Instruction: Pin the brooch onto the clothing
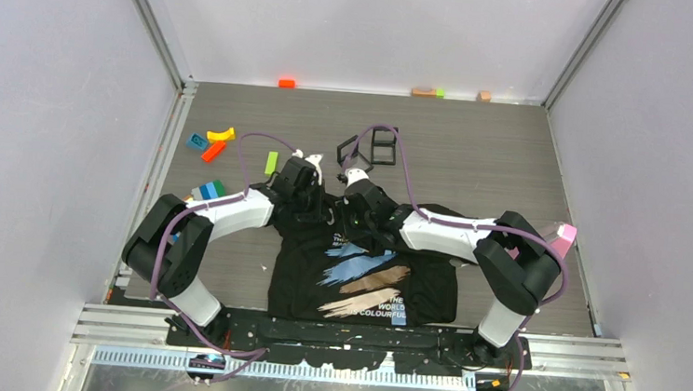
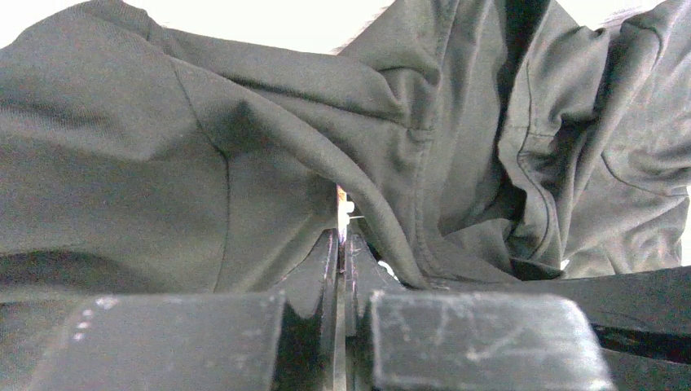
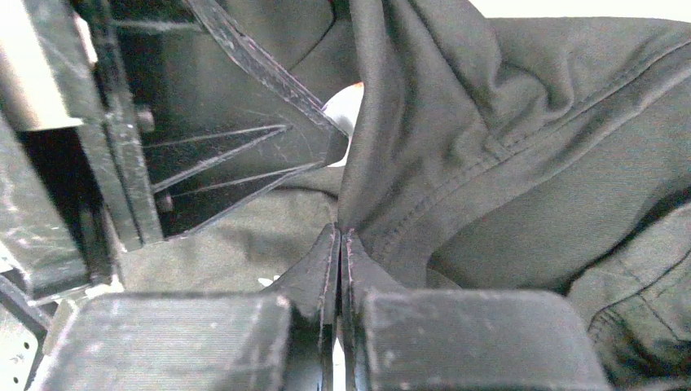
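Seeing the black T-shirt [image 1: 364, 281] lying on the worktop [image 1: 476, 159] between the arms, collar end bunched. Pinching a fold tight with the right tool [image 3: 341, 232]. Squeezing the left tool [image 2: 342, 236] together at the fabric, tiny pale bit [image 2: 344, 208] at its tips, no telling what.

We count one black short-sleeved T-shirt [image 1: 363, 295] with brush-stroke streaks, two white-and-black robot arms [image 1: 229, 211] [image 1: 443, 233], two black open square frames [image 1: 354, 149] [image 1: 384, 145], one pink block [image 1: 562, 237], four small coloured blocks [image 1: 286, 82] along the far wall, and at least six more at left (some partly hidden).
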